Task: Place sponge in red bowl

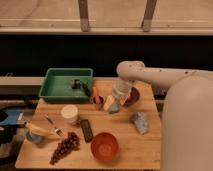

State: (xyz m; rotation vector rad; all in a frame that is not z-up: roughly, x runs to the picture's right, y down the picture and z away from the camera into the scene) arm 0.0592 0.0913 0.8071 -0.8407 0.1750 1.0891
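Sponge (110,104), blue-grey, is at the middle of the table (145,150), slightly toward the far side. The pincer (115,99) sits directly over it at the end of the white arm (150,76), which reaches in from the right. Whether the pincer is wide, narrow or closed on the sponge cannot be told, nor whether the sponge rests on the wood or is lifted.

Just right of the pincer, partly hidden by the arm, stands a darker bowl (133,96). Just left of the sponge stand orange-handled items (96,95). The red bowl (104,146) stands at the near edge, well apart from the sponge, and its inside looks bare.

Between sponge and red bowl, slightly left, lies a dark oblong object (86,130). A white cup (69,113) stands further left. A green tray (57,86) occupies the far left corner and holds one small dark item (76,83). Grapes (65,147) and a banana (40,131) lie near left. A crumpled blue-grey object (140,121) lies on the right.
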